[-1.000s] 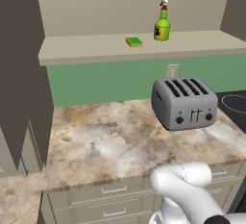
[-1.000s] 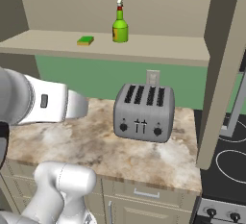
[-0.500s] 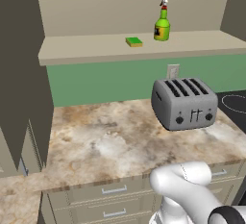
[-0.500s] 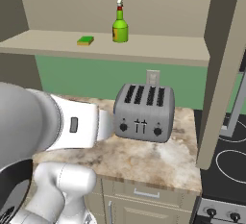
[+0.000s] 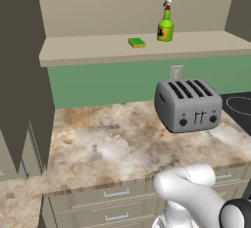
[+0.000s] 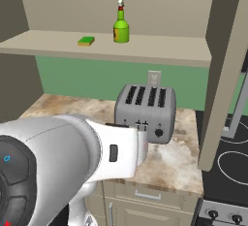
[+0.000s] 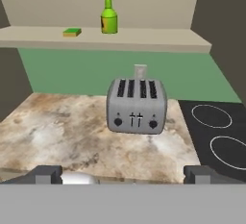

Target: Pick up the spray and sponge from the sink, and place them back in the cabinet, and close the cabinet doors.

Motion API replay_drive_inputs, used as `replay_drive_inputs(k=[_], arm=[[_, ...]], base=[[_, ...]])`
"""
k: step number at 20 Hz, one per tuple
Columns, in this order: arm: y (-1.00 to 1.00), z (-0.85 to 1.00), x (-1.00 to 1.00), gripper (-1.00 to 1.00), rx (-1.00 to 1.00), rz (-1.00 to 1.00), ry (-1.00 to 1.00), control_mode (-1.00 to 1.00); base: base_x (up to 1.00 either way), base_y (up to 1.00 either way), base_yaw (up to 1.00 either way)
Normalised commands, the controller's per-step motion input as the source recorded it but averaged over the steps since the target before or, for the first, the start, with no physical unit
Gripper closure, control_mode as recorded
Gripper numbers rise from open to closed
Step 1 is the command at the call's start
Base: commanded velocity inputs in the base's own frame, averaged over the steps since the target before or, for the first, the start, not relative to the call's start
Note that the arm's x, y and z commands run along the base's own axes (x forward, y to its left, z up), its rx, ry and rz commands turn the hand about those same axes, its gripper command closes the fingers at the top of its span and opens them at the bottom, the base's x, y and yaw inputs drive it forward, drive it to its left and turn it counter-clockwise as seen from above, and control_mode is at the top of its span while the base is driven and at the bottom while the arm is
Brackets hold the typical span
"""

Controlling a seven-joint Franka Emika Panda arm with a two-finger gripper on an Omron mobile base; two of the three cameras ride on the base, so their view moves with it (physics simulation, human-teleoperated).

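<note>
Up on the shelf, ahead of the claw: the spray (image 5: 165, 26) stands upright in the cabinet (image 5: 98, 48), and the sponge (image 5: 137, 42) lies flat just to its left, apart from it.
Claw: the claw (image 7: 124, 176) is held high, out in front of the desk (image 5: 98, 144), jaws spread wide with nothing between them.
Step in hand: as I judge it, both things are put away and you have only the cabinet doors (image 5: 24, 75) left to shut.
How to do it well: keep the claw clear of the toaster (image 5: 188, 105), which sits ahead of and below it. Go round to the outer face of one open door, push near its free edge in a slow arc until it sits flush, then do the other door.
Watch for: a door that swings too fast could catch the arm. The spray is well back from the front of the shelf, but still shut the doors gently.
Left base view gives you: the door left of the claw, edge-on and dark, and the drawers (image 5: 112, 193) under the desk.
Right base view gives you: the door to the claw's right, which the left base view crops to a sliver.
Hand view gives you: the wide jaws and the stove (image 7: 216, 136) to the right.
</note>
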Motion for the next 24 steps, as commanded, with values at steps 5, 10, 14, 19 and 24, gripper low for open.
replay_drive_inputs(k=[5, 10, 14, 19, 24], arm=[[-0.29, -0.07, -0.22, -1.00, 0.00, 0.00, -0.02, -1.00], [-0.31, -0.04, -0.14, -1.00, 0.00, 0.00, -0.04, -1.00], [-0.32, 0.00, -0.13, -1.00, 0.00, 0.00, -0.03, -1.00], [-0.28, 0.00, -0.12, -1.00, 0.00, 0.00, 0.00, -1.00], [-0.21, 0.00, -0.09, -1.00, 0.00, 0.00, 0.00, -1.00]], base=[[0.00, 0.00, 0.00], [0.00, 0.00, 0.00], [0.00, 0.00, 0.00], [0.00, 0.00, 0.00], [0.00, 0.00, 0.00]])
